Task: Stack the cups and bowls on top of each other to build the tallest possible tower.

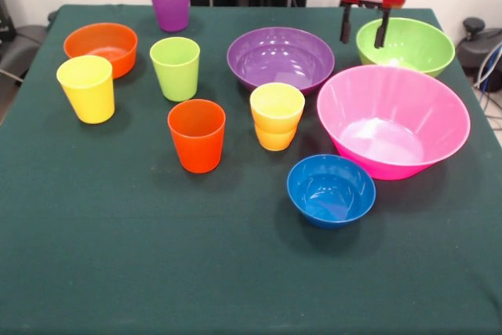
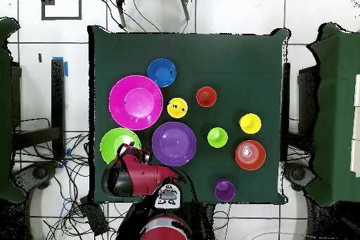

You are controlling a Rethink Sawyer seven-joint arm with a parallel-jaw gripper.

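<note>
Blue bowl (image 1: 330, 190) sits nearest cam, upright, empty, just in front of the big pink bowl (image 1: 392, 119). Purple bowl (image 1: 280, 58) and lime green bowl (image 1: 405, 45) lie behind; orange bowl (image 1: 101, 46) is well apart on the opp. side. Cups all upright: yellow cup (image 1: 86, 88), lime green cup (image 1: 176, 67), orange-red cup (image 1: 196, 135), purple cup (image 1: 169, 1) at far edge. Yellow-orange cup (image 1: 276, 117) shows a double rim line, poss. two nested; can't confirm. Otherwise nothing stacked; every item rests separately on the green tablecloth (image 1: 118, 256).

Step, judged: opening approach, first pick not yet made. Gripper (image 1: 363, 25) hangs over the left rim of the lime green bowl, fingers pointing down, spread apart, holding nothing, clear of the rim. Overhead view agrees: arm head (image 2: 130, 174) overlaps that bowl's edge.

Next move prob. needs a descent straddling the rim wall, then close.
</note>
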